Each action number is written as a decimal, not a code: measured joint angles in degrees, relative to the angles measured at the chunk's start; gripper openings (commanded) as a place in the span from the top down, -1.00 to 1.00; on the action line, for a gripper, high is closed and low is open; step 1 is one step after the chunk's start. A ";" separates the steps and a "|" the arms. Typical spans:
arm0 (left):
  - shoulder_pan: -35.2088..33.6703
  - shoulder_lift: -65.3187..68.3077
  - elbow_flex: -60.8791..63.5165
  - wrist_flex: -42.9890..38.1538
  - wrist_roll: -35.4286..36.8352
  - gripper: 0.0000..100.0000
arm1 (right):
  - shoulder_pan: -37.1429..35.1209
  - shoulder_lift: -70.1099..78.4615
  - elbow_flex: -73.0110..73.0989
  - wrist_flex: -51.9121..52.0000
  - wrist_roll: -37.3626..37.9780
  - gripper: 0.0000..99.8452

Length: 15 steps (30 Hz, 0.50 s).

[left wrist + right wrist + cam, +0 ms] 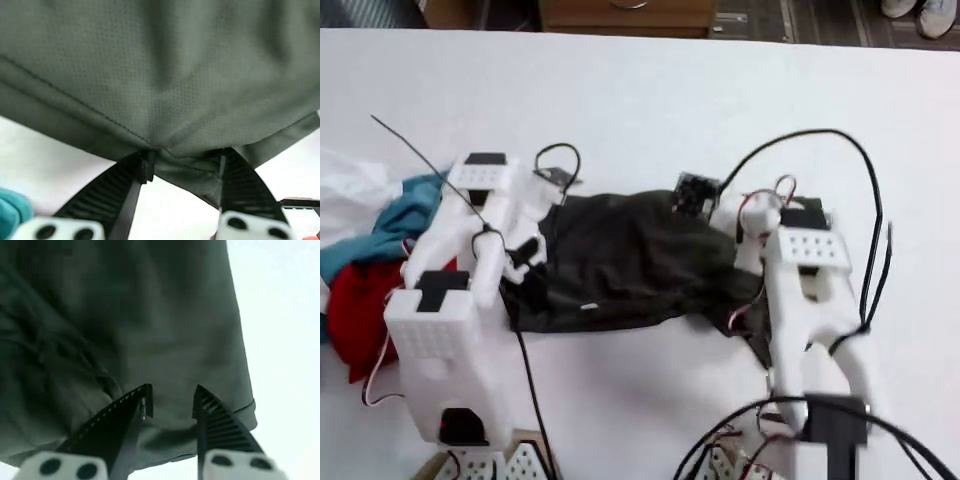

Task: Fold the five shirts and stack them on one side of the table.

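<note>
On the table (650, 110), left gripper (184, 162) and right gripper (172, 399) (jaws apart) sit at the shirt (630, 262); uneven closure may skew the fold.

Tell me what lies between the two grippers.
The dark shirt, crumpled, covers the stretch between the left gripper and the right gripper, as the high view shows; each wrist view has its fabric at the fingertips.

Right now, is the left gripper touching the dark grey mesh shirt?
Touching. In the left wrist view the hem of the dark grey mesh shirt lies against both fingertips of the left gripper, jaws apart.
</note>
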 measured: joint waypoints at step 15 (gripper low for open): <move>-0.09 1.23 -2.02 0.09 0.00 0.51 | -6.33 -17.58 2.73 37.45 2.11 0.70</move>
